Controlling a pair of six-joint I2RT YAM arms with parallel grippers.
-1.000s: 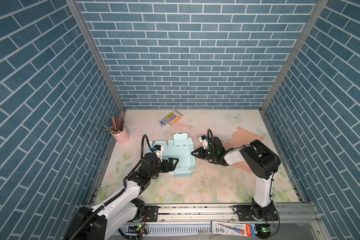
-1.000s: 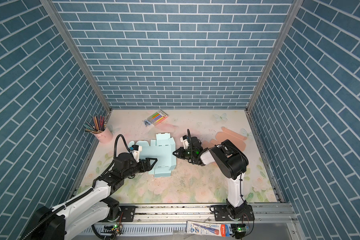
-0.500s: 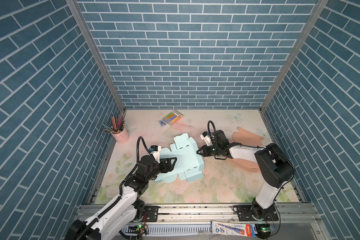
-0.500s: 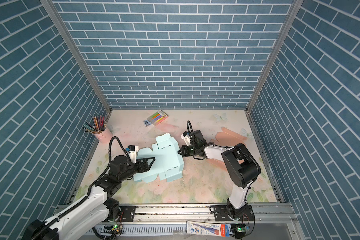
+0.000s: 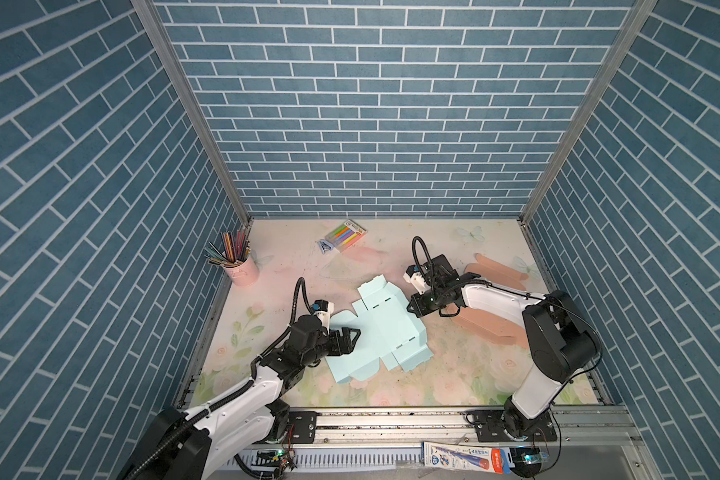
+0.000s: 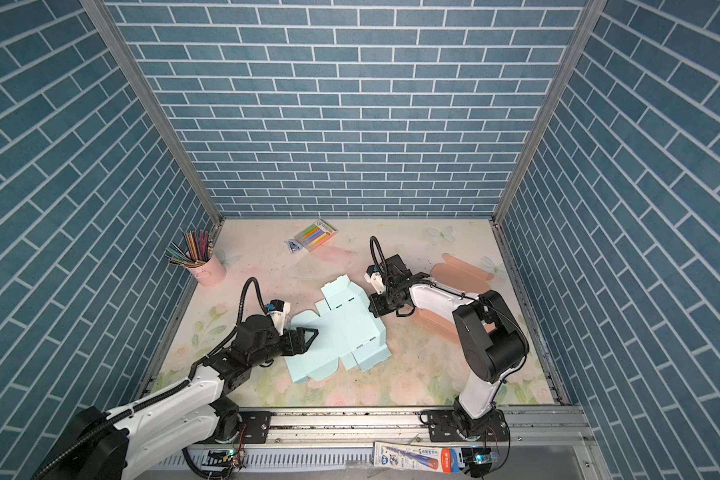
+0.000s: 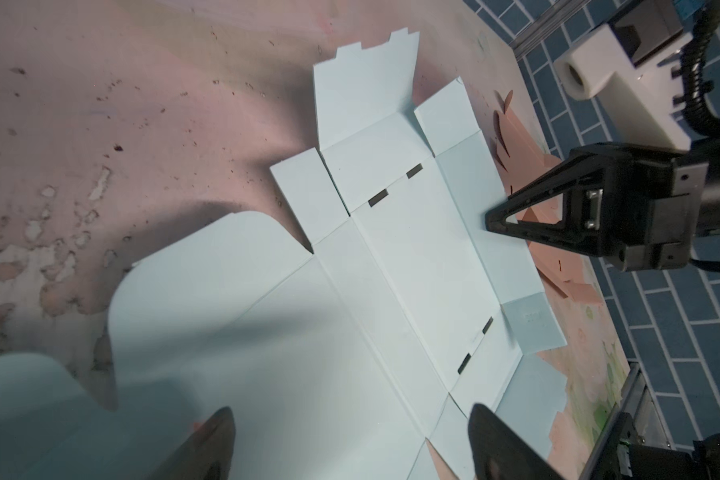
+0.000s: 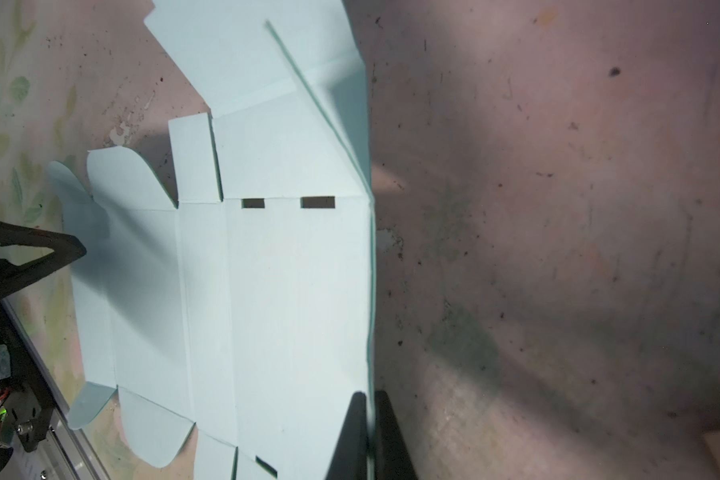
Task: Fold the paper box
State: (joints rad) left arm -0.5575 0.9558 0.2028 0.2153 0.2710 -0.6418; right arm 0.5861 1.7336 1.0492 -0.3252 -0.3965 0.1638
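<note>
The paper box (image 5: 374, 332) (image 6: 341, 332) is a light blue die-cut sheet that lies mostly flat on the floral mat, with its flaps spread out. In the right wrist view the right gripper (image 8: 368, 399) is shut on the box's (image 8: 266, 270) long edge panel, which stands slightly raised between the two black fingers. In both top views this gripper (image 5: 412, 311) (image 6: 374, 311) sits at the sheet's right side. The left gripper (image 5: 352, 340) (image 6: 310, 340) (image 7: 350, 415) stands open over the sheet's (image 7: 391, 270) left part with nothing between its fingers.
A pink cup of coloured pencils (image 5: 239, 266) stands at the back left. A pack of markers (image 5: 345, 235) lies near the back wall. Flat salmon cardboard pieces (image 5: 495, 320) lie under the right arm. Brick walls close in three sides, and a metal rail (image 5: 391, 419) runs along the front.
The right gripper has drawn the box's edge to the right. The sheet has turned and spread out flatter. The left gripper has stayed open and shifted slightly toward the front.
</note>
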